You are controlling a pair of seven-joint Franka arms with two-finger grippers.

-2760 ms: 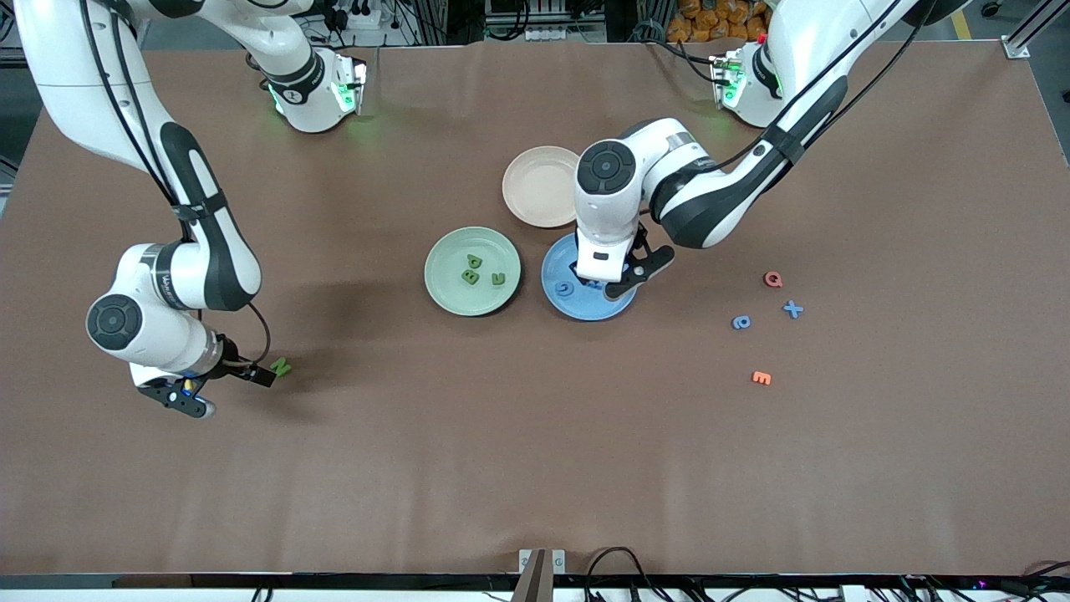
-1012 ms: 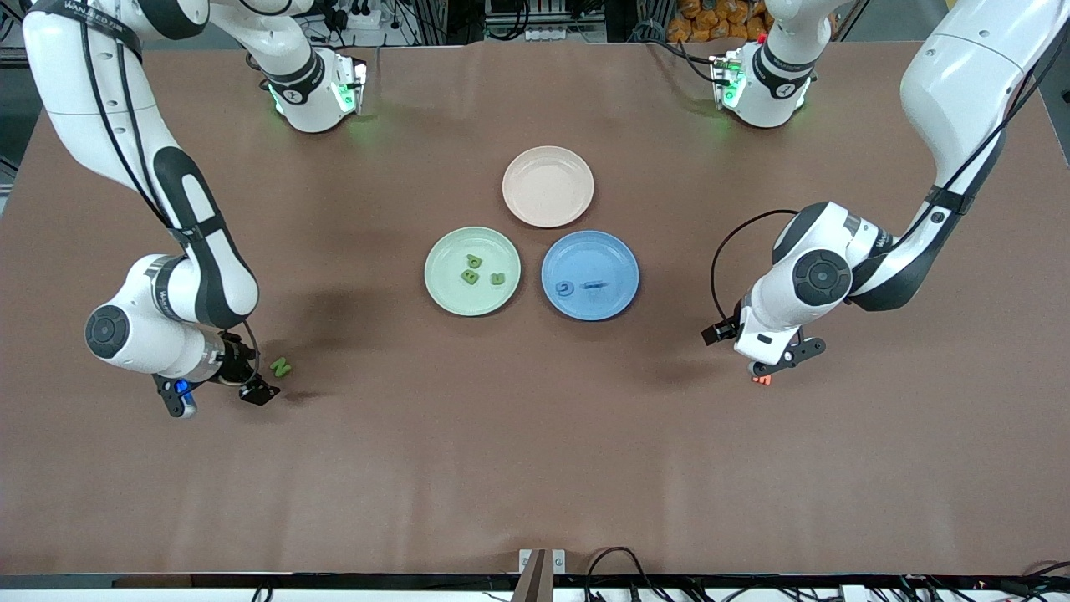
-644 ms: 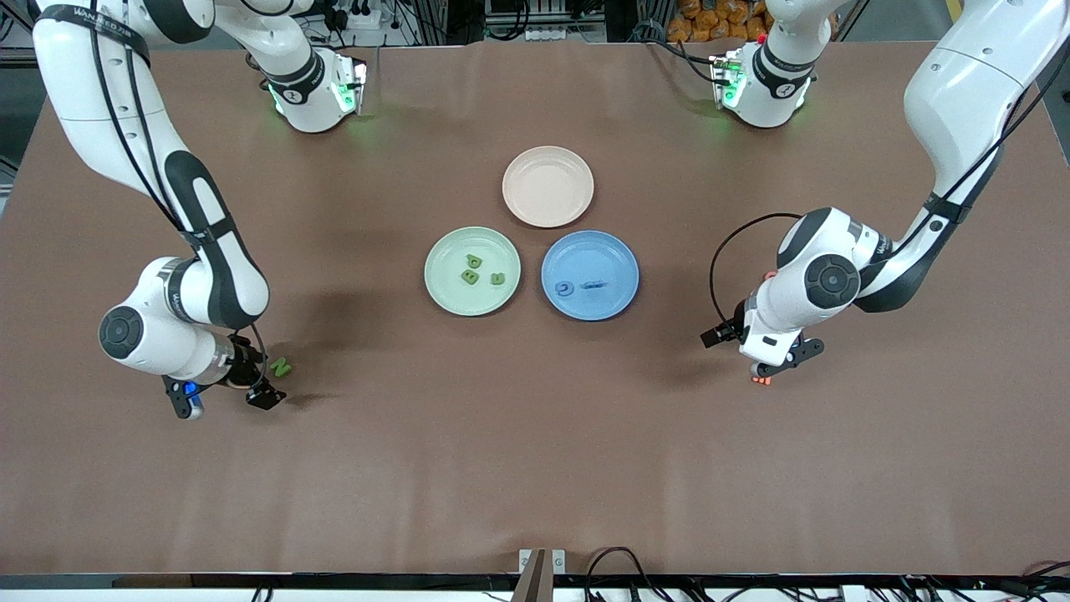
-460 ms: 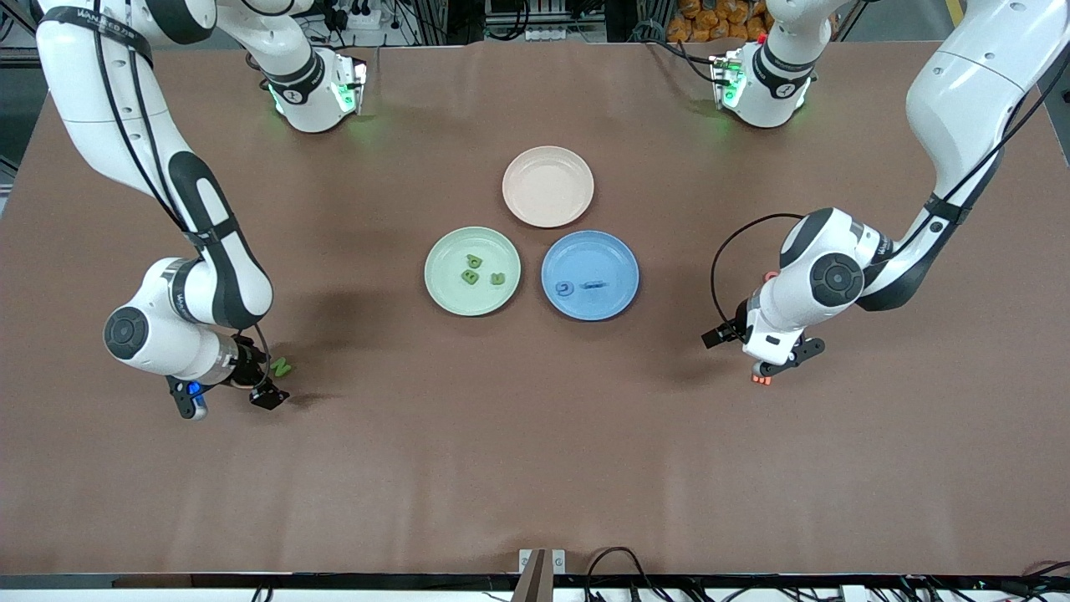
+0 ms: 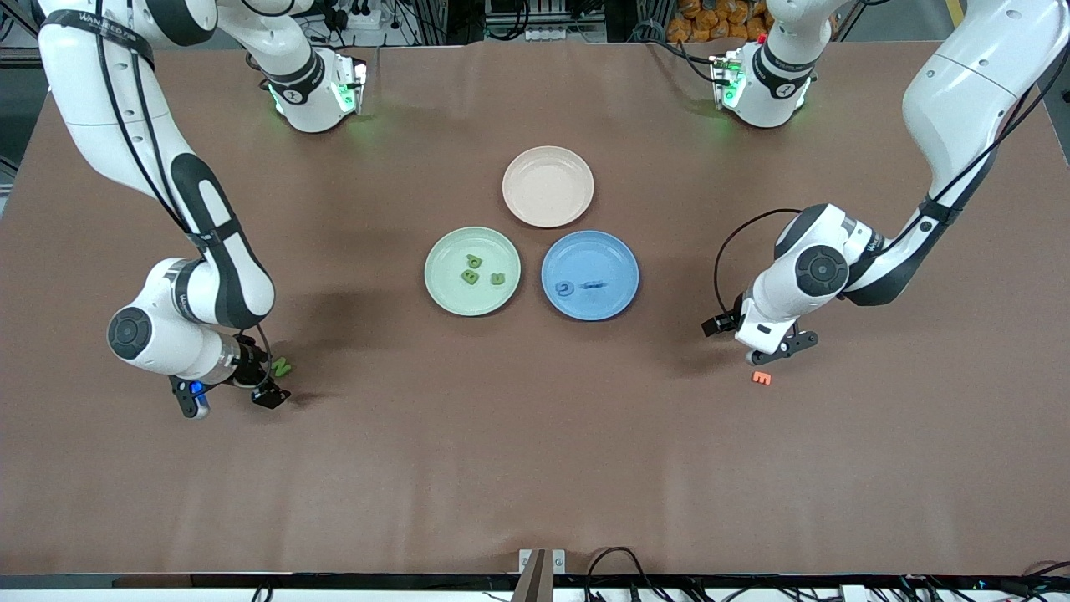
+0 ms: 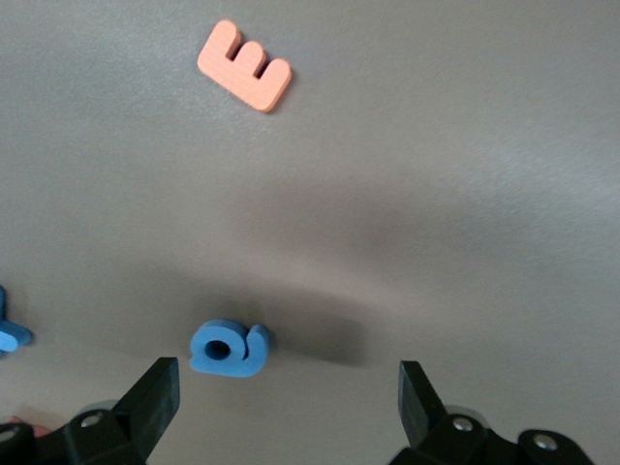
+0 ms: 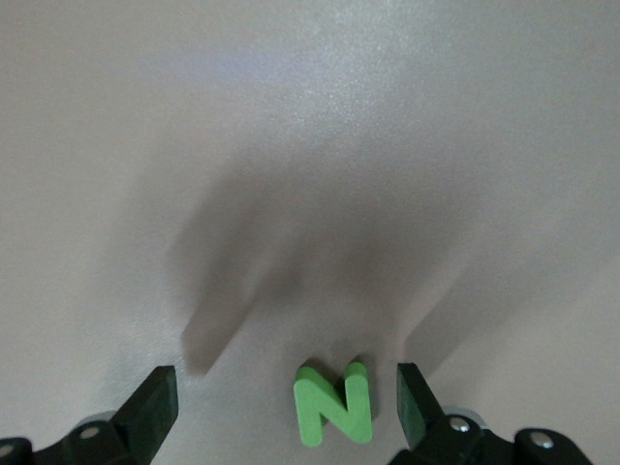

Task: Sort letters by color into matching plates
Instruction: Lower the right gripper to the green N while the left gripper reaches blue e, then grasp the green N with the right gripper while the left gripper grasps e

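A green letter N [image 5: 282, 366] [image 7: 335, 403] lies flat on the table at the right arm's end. My right gripper [image 5: 232, 400] [image 7: 283, 392] hangs open just over it, the N close to one finger. A blue letter [image 6: 228, 349] lies under my open left gripper [image 5: 781, 349] [image 6: 288, 387], near one finger; the front view hides it. The edge of another blue letter [image 6: 8, 331] shows beside it. The green plate [image 5: 439, 255] holds three green letters [image 5: 471, 276]. The blue plate [image 5: 617, 255] holds two blue letters [image 5: 566, 289].
An orange letter E [image 5: 761, 378] [image 6: 244, 66] lies just nearer the front camera than the left gripper. A beige-pink plate [image 5: 547, 167] sits empty, farther from the camera than the two coloured plates. A trace of a red letter [image 6: 14, 427] shows at the wrist view's corner.
The left arm came from the blue plate to the letters at its end, then edged away from the front camera, uncovering the orange E. The right gripper shifted slightly closer to the N.
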